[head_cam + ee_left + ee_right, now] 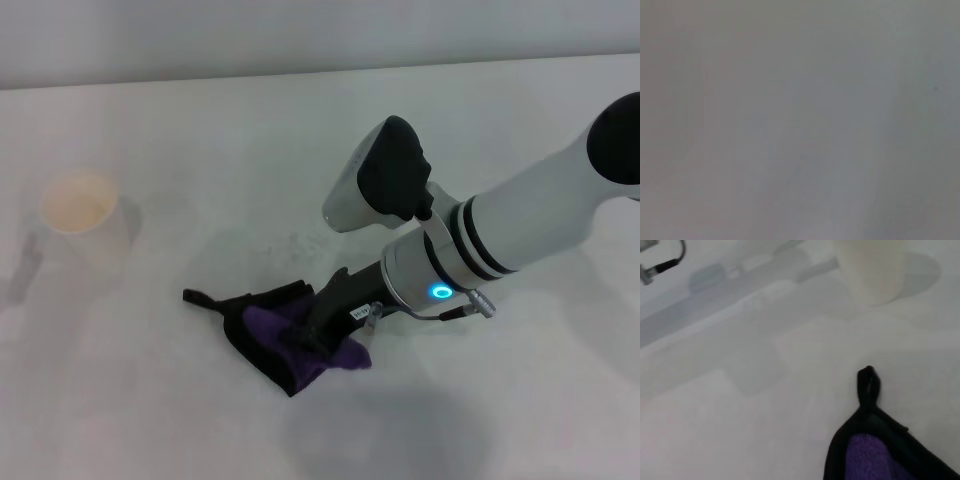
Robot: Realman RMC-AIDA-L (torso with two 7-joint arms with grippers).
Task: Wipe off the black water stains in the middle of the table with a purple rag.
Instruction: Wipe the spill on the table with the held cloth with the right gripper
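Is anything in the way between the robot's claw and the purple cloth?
Nothing visible is in the way. The right claw is already down on the purple rag on the white table. The paper cup stands far off toward the robot's left.

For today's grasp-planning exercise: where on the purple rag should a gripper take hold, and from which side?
Grip the bunched, raised middle of the purple rag from above. It lies crumpled on the table, so its folds give something to pinch, while its edges lie flat. The thin corner loop would probably leave the cloth dangling. The right gripper is already on that middle.
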